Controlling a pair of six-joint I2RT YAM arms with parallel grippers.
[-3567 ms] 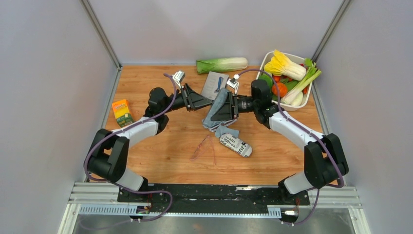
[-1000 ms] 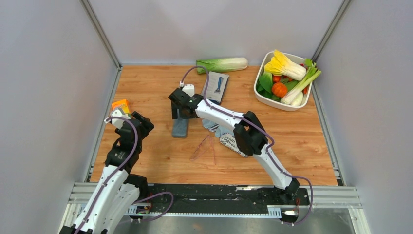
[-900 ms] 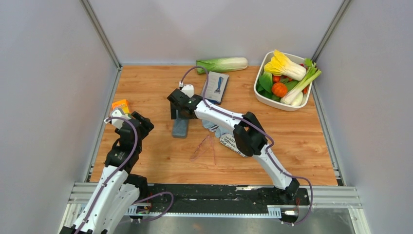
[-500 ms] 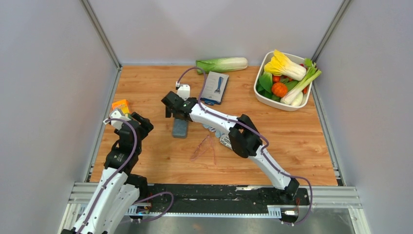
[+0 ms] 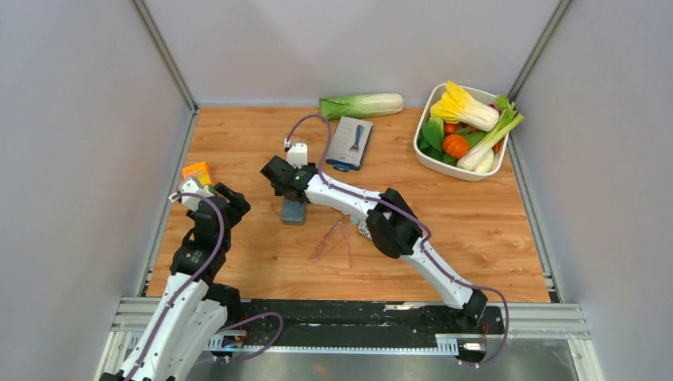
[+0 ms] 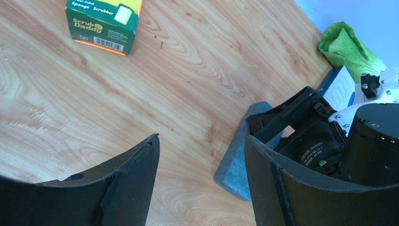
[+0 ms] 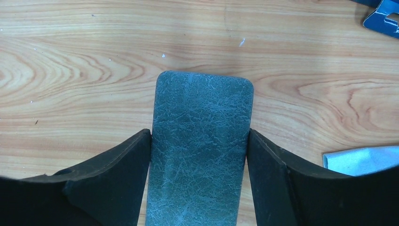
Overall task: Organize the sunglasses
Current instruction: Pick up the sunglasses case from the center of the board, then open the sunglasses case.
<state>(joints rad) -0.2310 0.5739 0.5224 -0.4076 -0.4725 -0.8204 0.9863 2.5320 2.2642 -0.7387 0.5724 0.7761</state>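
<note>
The sunglasses [image 5: 333, 240], thin-framed with pink-purple lenses, lie on the wooden table near its front middle, apart from both grippers. The grey-blue case [image 5: 293, 213] lies closed and flat to their left. My right gripper [image 5: 290, 195] reaches over its far end. In the right wrist view the gripper [image 7: 199, 141] has its two fingers against the long sides of the case [image 7: 200, 141]. My left gripper [image 5: 228, 203] is open and empty at the left. In its wrist view [image 6: 201, 150] the case [image 6: 240, 162] lies just ahead to the right.
A light blue cloth [image 7: 362, 160] lies right of the case. A printed roll [image 5: 365, 230] sits under my right arm. A green Scrub Daddy box [image 5: 198, 171] is at the left edge. At the back are a cabbage [image 5: 361, 105], a blue-white pack [image 5: 351, 143] and a white vegetable tub [image 5: 444, 165].
My right wrist has shifted far left and much lower over the case. The sunglasses have stayed in place.
</note>
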